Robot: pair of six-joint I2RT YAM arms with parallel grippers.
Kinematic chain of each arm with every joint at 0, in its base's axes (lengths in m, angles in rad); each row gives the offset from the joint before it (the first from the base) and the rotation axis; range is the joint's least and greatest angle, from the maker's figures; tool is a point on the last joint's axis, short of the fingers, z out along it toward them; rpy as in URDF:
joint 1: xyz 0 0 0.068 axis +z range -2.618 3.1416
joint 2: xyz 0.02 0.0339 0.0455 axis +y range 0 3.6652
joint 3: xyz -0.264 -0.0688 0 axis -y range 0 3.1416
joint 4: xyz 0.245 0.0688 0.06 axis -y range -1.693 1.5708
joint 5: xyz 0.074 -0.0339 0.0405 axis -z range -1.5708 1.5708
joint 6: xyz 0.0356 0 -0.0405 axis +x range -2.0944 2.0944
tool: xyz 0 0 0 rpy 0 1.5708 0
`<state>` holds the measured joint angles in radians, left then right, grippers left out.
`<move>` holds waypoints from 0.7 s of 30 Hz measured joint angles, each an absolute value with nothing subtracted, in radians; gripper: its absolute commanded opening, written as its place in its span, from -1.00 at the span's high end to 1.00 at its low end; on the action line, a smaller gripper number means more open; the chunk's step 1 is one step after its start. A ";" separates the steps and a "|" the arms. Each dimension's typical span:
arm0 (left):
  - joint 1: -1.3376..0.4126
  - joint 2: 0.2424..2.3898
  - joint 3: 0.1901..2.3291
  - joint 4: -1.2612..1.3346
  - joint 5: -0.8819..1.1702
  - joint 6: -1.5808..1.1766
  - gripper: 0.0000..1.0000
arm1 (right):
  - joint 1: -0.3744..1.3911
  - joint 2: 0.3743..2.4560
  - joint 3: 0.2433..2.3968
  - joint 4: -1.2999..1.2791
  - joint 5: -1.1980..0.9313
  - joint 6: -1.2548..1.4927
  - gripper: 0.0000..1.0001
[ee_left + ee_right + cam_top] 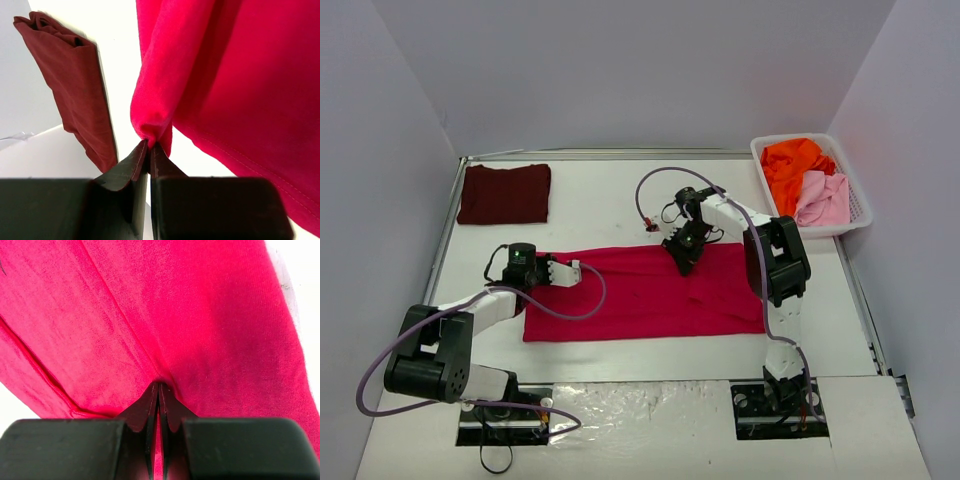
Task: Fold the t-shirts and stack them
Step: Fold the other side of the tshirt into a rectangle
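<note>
At mid-table the crimson t-shirt (650,295) lies spread, left gripper (580,272) clamped on its left edge, right gripper (682,262) pinching cloth near its far edge. A folded maroon t-shirt (504,193) sits far left; the orange t-shirt (792,165) and pink t-shirt (823,198) fill the basket (856,196) far right.

Left hand (149,146) and right hand (159,388) clamped

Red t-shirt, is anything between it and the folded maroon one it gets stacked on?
Nothing visible. Only bare table separates the red t-shirt from the maroon t-shirt at the far-left corner. The left gripper and right gripper pinch the red one.
</note>
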<state>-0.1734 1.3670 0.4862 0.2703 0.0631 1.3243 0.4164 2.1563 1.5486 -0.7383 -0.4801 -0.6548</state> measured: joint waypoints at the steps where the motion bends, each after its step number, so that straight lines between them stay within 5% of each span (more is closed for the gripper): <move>1: -0.173 1.367 0.486 0.269 0.064 1.327 0.95 | 0.415 2.157 1.549 -0.739 -0.482 -0.655 1.00; 11: -0.173 1.353 0.481 0.220 0.080 1.359 0.92 | 0.412 2.162 1.555 -0.746 -0.491 -0.655 1.00; 21: -0.173 1.333 0.426 0.177 0.077 1.445 0.51 | 0.412 2.165 1.559 -0.753 -0.496 -0.655 1.00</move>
<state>-0.1734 1.3334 0.4255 0.1772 0.0769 1.4452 0.4118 2.1654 1.5589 -0.7532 -0.4961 -0.6552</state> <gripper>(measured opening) 0.206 0.001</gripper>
